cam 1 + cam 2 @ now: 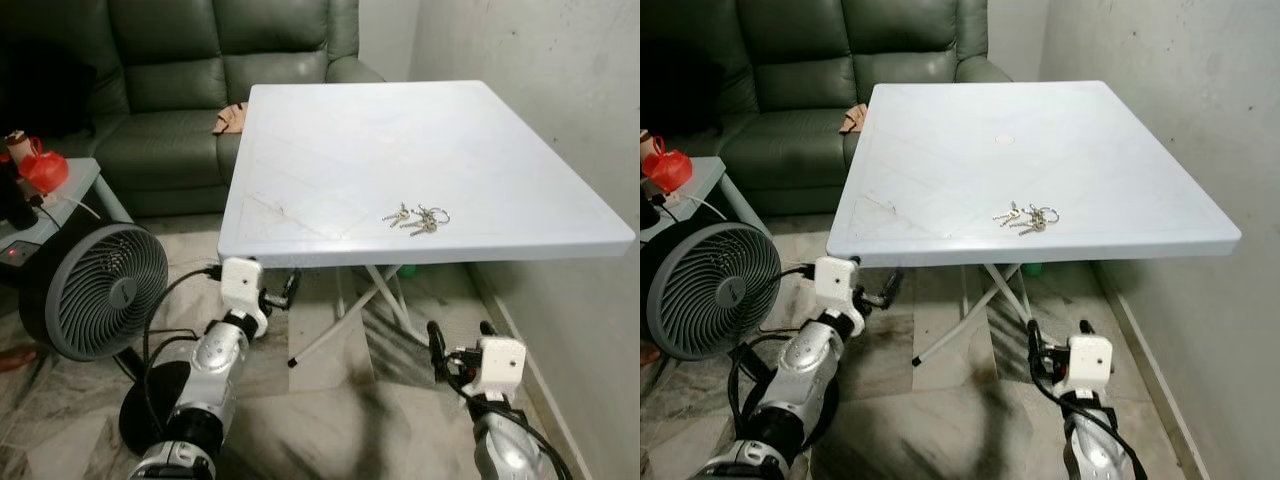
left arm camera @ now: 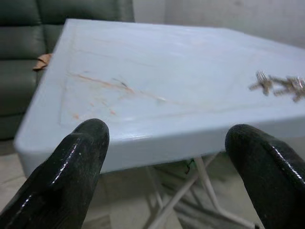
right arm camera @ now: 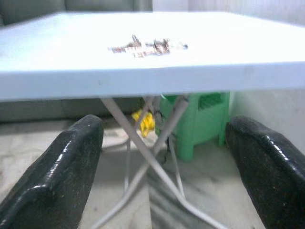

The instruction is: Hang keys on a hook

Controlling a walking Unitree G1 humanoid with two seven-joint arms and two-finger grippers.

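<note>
A bunch of keys (image 1: 417,217) lies flat on the pale blue folding table (image 1: 400,130), near the middle of its front edge. Both grippers are in front of the table's front edge, apart from the keys. My left gripper (image 1: 283,293) is in front of the front left corner, open and empty; in its wrist view the fingers (image 2: 76,167) frame the table edge, with the keys (image 2: 281,85) off to one side. My right gripper (image 1: 460,340) is lower, in front of the table's right side, open and empty; its wrist view looks level across the table top at the keys (image 3: 145,46).
A round floor fan (image 1: 95,290) stands left of my left arm. A dark green sofa (image 1: 200,90) is behind the table. A side table with a red object (image 1: 45,170) is at far left. A wall (image 1: 560,100) runs along the right. A green stool (image 3: 200,119) sits under the table.
</note>
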